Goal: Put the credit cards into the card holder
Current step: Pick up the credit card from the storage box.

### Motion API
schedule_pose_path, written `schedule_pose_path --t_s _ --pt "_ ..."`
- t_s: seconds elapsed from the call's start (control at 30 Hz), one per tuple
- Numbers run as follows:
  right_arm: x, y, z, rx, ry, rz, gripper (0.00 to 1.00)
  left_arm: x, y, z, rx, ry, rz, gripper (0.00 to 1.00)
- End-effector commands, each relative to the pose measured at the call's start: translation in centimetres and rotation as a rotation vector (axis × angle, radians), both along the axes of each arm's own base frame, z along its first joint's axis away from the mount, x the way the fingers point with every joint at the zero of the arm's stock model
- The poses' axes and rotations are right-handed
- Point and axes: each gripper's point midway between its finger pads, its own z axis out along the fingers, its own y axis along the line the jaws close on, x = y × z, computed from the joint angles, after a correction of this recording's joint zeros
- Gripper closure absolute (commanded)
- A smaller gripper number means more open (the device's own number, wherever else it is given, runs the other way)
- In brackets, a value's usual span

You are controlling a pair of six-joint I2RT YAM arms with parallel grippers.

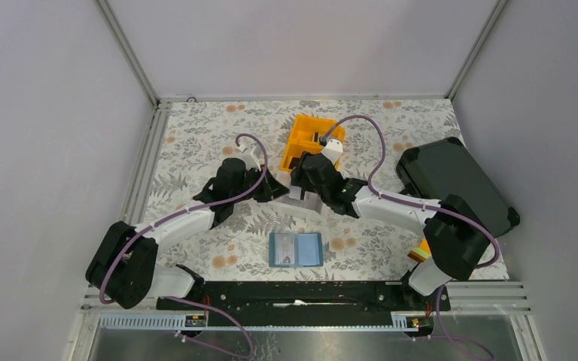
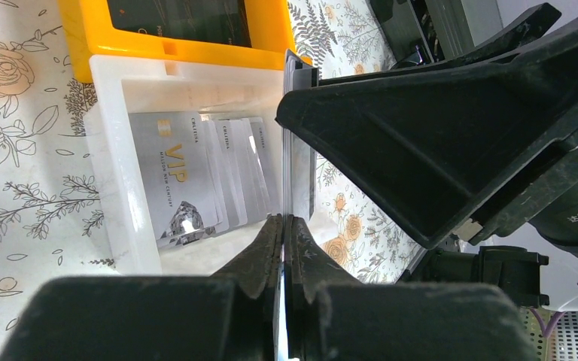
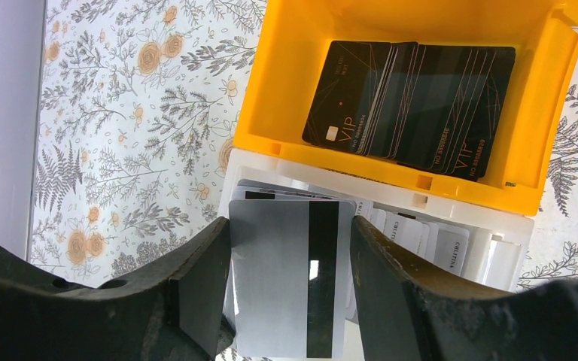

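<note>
A silver credit card [image 3: 278, 278] with a black stripe stands above the white bin [image 3: 497, 218]. My right gripper [image 3: 290, 259] is shut on its two long edges. In the left wrist view the same card [image 2: 298, 173] shows edge-on, and my left gripper [image 2: 284, 226] is shut on its near end. More silver cards [image 2: 177, 173] lie in the white bin, and black cards [image 3: 414, 98] lie in the orange bin [image 3: 271, 90]. The teal card holder [image 1: 296, 249] lies open on the table in front of both grippers, left [image 1: 275, 186] and right [image 1: 307, 180].
A large black hard case [image 1: 455, 184] sits at the right of the floral table. The orange bin [image 1: 305, 128] stands just behind the white bin [image 1: 303, 201]. A small orange object [image 1: 420, 252] lies by the right arm's base.
</note>
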Motion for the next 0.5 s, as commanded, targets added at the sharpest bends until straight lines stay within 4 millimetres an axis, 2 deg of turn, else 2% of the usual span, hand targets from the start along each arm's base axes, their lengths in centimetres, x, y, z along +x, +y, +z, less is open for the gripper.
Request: schedule_pose_path --t_s 0.0,0.1,0.47 --pt "0.9 -0.1 1.2 0.025 -0.041 -0.019 0.53 0.3 -0.7 1.3 -0.046 -0.051 -0.022 1.0" --pt "1.1 -0.2 0.5 0.018 -0.028 -0.024 0.44 0.6 -0.5 1.0 -0.035 -0.046 -0.005 1.0" --pt "1.6 -0.6 -0.8 0.04 0.011 -0.044 0.38 0.9 -0.4 0.2 -0.015 -0.029 0.008 1.0"
